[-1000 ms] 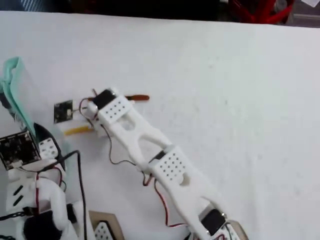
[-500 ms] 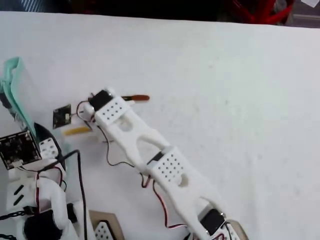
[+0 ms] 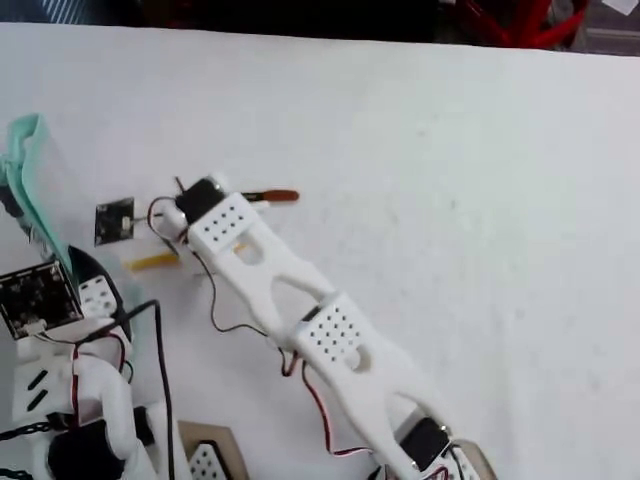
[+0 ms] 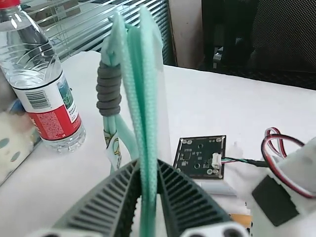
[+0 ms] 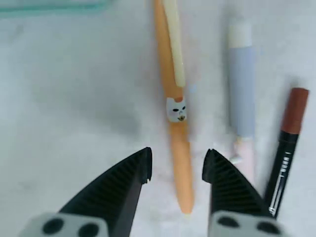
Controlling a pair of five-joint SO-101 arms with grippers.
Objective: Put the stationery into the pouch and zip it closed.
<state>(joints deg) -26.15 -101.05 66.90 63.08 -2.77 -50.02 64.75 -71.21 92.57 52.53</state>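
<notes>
A mint green pouch (image 4: 143,98) stands upright, and my left gripper (image 4: 148,170) is shut on its edge. From above the pouch (image 3: 35,170) is at the table's left side. My right gripper (image 5: 177,163) is open and hangs low over an orange pen (image 5: 175,113), one finger on each side of it, without touching it. A pale lilac pen (image 5: 242,103) and a black pen with a brown cap (image 5: 286,143) lie beside the orange one. In the high view the right arm (image 3: 225,225) covers most of the pens; the brown-capped pen (image 3: 272,196) and the orange pen (image 3: 150,262) stick out.
A water bottle (image 4: 39,84) stands on the table beyond the pouch. The right arm's camera board (image 3: 113,222) hangs close to the pouch. White table (image 3: 450,200) stretches wide to the right and far side.
The right arm has shifted a little to the left, toward the pouch, over the pens. The left arm and pouch have kept still.
</notes>
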